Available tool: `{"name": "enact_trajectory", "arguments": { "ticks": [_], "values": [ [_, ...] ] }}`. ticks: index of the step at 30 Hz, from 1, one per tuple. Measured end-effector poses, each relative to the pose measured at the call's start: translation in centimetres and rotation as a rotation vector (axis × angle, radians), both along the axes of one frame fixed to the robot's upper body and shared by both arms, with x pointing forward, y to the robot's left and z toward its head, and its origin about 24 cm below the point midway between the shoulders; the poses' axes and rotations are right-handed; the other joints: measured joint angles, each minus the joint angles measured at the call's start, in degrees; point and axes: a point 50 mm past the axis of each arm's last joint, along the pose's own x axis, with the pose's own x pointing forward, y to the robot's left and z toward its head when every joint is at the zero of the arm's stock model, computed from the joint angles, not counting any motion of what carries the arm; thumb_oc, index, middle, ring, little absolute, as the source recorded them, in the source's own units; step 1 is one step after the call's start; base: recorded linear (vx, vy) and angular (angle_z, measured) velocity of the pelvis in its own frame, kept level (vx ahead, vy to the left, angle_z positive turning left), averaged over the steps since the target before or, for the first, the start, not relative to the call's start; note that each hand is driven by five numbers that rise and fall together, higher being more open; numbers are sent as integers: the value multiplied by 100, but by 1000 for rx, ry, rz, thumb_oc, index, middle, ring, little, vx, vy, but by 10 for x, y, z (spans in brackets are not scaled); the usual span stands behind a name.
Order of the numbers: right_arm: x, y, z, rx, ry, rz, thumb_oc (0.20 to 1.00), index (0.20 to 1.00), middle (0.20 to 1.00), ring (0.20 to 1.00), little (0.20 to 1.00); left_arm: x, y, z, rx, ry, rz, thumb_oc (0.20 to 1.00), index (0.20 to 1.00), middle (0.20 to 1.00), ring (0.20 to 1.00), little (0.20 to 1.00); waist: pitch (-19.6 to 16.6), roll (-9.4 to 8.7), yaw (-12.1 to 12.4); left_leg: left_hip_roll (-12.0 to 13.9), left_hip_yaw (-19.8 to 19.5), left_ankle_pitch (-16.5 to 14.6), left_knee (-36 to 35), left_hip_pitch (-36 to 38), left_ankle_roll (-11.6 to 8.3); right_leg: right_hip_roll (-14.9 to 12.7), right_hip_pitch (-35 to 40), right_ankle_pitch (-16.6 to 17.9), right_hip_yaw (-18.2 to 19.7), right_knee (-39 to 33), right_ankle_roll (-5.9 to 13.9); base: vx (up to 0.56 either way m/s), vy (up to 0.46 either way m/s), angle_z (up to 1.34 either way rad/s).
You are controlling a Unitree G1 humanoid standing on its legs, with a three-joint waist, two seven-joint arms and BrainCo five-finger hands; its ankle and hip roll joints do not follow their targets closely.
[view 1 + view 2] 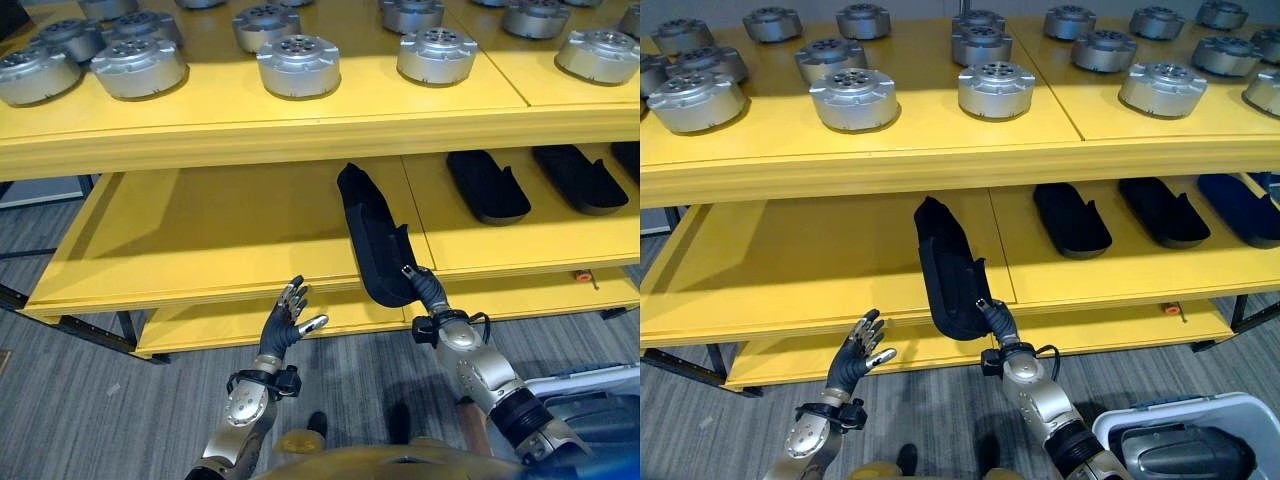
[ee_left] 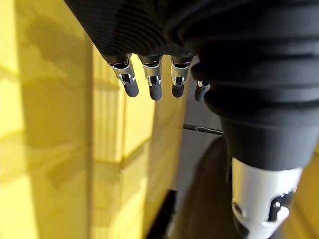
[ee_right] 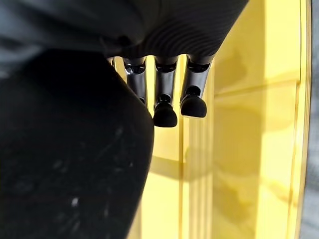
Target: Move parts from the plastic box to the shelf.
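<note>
A long black part point(image 1: 372, 235) is held tilted in the air before the yellow middle shelf point(image 1: 200, 230). My right hand point(image 1: 430, 292) grips its near end, fingers point(image 3: 165, 102) along one side of the black part point(image 3: 65, 164). To the left, my left hand point(image 1: 285, 325) is raised before the shelf's front edge, fingers point(image 2: 154, 84) straight and spread, touching nothing. The white plastic box point(image 1: 1140, 410) stands low at the right, with a dark grey part point(image 1: 1185, 450) inside.
Three more black parts point(image 1: 1070, 218) point(image 1: 1160, 210) point(image 1: 1240, 208) lie side by side on the right half of the middle shelf. Several round silver parts point(image 1: 298, 65) crowd the top shelf. A lower yellow shelf point(image 1: 220, 325) juts out just above the grey floor.
</note>
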Motion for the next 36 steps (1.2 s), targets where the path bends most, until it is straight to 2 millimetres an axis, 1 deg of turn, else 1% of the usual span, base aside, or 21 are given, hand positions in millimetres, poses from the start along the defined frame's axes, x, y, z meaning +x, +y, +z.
{"name": "enact_trajectory", "arguments": {
  "ticks": [2, 5, 7, 8, 9, 10, 11, 12, 13, 14, 16, 17, 19, 22, 24, 26, 27, 28, 30, 33, 36],
  "values": [
    [1, -3, 0, -19, 5, -12, 200, 200, 200, 200, 200, 2, -2, 1, -1, -7, -9, 1000, 1000, 1000, 1000, 1000, 19, 7, -5, 78, 112, -7, -4, -4, -11, 56, 33, -60, -122, 0, -54, 63, -113, 24],
    [6, -5, 4, -35, -14, -35, 200, 200, 200, 200, 200, 5, -4, 2, 3, -12, -18, 1000, 1000, 1000, 1000, 1000, 78, 16, -19, 152, 133, 7, -3, -84, -34, 103, 63, -104, -299, 3, -118, 32, -107, 29],
    [10, -12, 8, -54, -31, -65, 200, 200, 200, 200, 200, 9, -6, 5, 2, -27, -32, 1000, 1000, 1000, 1000, 1000, 125, 41, -21, 206, 337, 0, -26, -185, -52, 95, 71, -120, -507, 7, -150, -39, -12, 86],
    [12, -22, 11, -79, -37, -111, 200, 200, 200, 200, 200, 18, -8, 6, 14, -34, -44, 1000, 1000, 1000, 1000, 1000, 269, 37, -213, 446, 1452, -267, 10, -236, 101, -60, 209, -147, -973, 9, -195, -66, 108, 171],
    [14, -30, 13, -91, -42, -148, 200, 200, 200, 200, 200, 22, -8, 7, 0, -36, -39, 1000, 1000, 1000, 1000, 1000, 330, 59, -308, 598, 2223, -245, 63, -217, 80, -188, 215, -277, -1260, 134, -166, -105, 152, 177],
    [20, -39, 18, -116, -57, -174, 200, 200, 200, 200, 200, 23, -8, 4, -15, -21, -27, 1000, 1000, 1000, 1000, 1000, 443, 168, -278, 683, 2584, -175, 206, -243, -9, -323, 238, -404, -1391, 352, -83, -66, 222, 110],
    [29, -46, 24, -130, -72, -197, 200, 200, 200, 200, 200, 22, -9, -1, -21, 3, -22, 1000, 1000, 1000, 1000, 1000, 498, 297, -325, 652, 2644, -27, 334, -281, -96, -449, 198, -542, -1444, 615, 40, -16, 210, 47],
    [39, -50, 29, -142, -83, -213, 200, 200, 200, 200, 200, 22, -9, -5, -19, 17, -20, 1000, 1000, 1000, 1000, 1000, 485, 345, -325, 576, 2575, 98, 419, -359, -145, -579, 49, -658, -1430, 851, 107, 71, 192, 23],
    [48, -54, 37, -140, -99, -235, 200, 200, 200, 200, 200, 21, -9, -6, -16, 24, -18, 1000, 1000, 1000, 1000, 1000, 500, 317, -309, 427, 2559, 104, 414, -371, -103, -724, -73, -693, -1377, 1007, 158, 89, 139, 11],
    [50, -56, 41, -126, -108, -257, 200, 200, 200, 200, 200, 19, -9, -8, -14, 38, -18, 1000, 1000, 1000, 1000, 1000, 509, 302, -288, 307, 2550, 105, 395, -327, -64, -813, -18, -642, -1379, 997, 240, 66, 110, 8],
    [49, -51, 42, -108, -110, -258, 200, 200, 200, 200, 200, 13, -4, -9, -3, 44, -16, 1000, 1000, 1000, 1000, 1000, 530, 259, -281, 168, 2549, 47, 376, -136, 27, -924, 199, -622, -1375, 889, 290, 25, 99, 7],
    [49, -47, 45, -98, -119, -247, 200, 200, 200, 200, 200, 12, -1, -7, 5, 38, -14, 1000, 1000, 1000, 1000, 1000, 525, 229, -284, 85, 2537, 10, 375, -74, 79, -995, 264, -607, -1376, 820, 359, -8, 83, 1],
    [51, -42, 48, -88, -127, -236, 200, 200, 200, 200, 200, 13, 1, -5, 15, 32, 0, 1000, 1000, 1000, 1000, 1000, 531, 220, -269, 38, 2536, -6, 375, -74, 104, -1036, 265, -591, -1374, 809, 393, -20, 57, 1],
    [51, -39, 45, -96, -91, -238, 200, 200, 200, 200, 200, 16, 4, -2, 50, 9, 35, 1000, 1000, 1000, 1000, 1000, 539, 205, -179, 33, 2492, -10, 407, -115, 111, -1034, 259, -586, -1379, 795, 409, -69, 29, 4],
    [62, -43, 49, -139, -67, -269, 200, 200, 200, 200, 200, 26, 8, 7, 54, -33, 87, 1000, 1000, 1000, 1000, 1000, 596, 185, -157, 75, 2430, -7, 544, -355, 106, -990, 70, -572, -1387, 860, 430, -133, 15, 4],
    [74, -47, 62, -157, -92, -301, 200, 200, 200, 200, 200, 38, 8, 18, 56, -79, 95, 1000, 1000, 1000, 1000, 1000, 775, 174, -154, 141, 2410, 4, 659, -528, 90, -956, -95, -565, -1374, 948, 415, -225, -11, -3],
    [89, -56, 80, -192, -131, -333, 200, 200, 200, 200, 200, 50, 5, 29, 52, -128, 83, 1000, 1000, 1000, 1000, 1000, 979, 163, -128, 201, 2393, 19, 842, -792, 87, -937, -347, -547, -1368, 1079, 381, -282, -3, -3],
    [98, -65, 94, -222, -163, -359, 200, 200, 200, 200, 200, 57, 3, 36, 47, -154, 72, 1000, 1000, 1000, 1000, 1000, 1139, 180, -117, 217, 2375, 36, 879, -903, 87, -937, -433, -533, -1370, 1140, 354, -215, 18, -1],
    [105, -82, 110, -265, -195, -403, 200, 200, 200, 200, 200, 63, 1, 43, 34, -176, 61, 1000, 1000, 1000, 1000, 1000, 1320, 191, -79, 226, 2368, 94, 904, -1082, 106, -934, -644, -482, -1362, 1185, 311, -187, 30, 0],
    [116, -108, 141, -347, -250, -460, 200, 200, 200, 200, 200, 72, -1, 51, -5, -193, 64, 1000, 1000, 1000, 1000, 1000, 1723, 223, -25, 253, 2358, 110, 1030, -1343, 123, -953, -896, -458, -1341, 1326, 277, -126, 32, -1],
    [120, -117, 158, -383, -295, -479, 200, 200, 200, 200, 200, 72, -4, 51, -21, -182, 67, 1000, 1000, 1000, 1000, 1000, 2052, 216, -17, 273, 2364, 123, 1102, -1462, 130, -966, -1063, -473, -1306, 1469, 246, -71, 17, -3]
  ]
}}
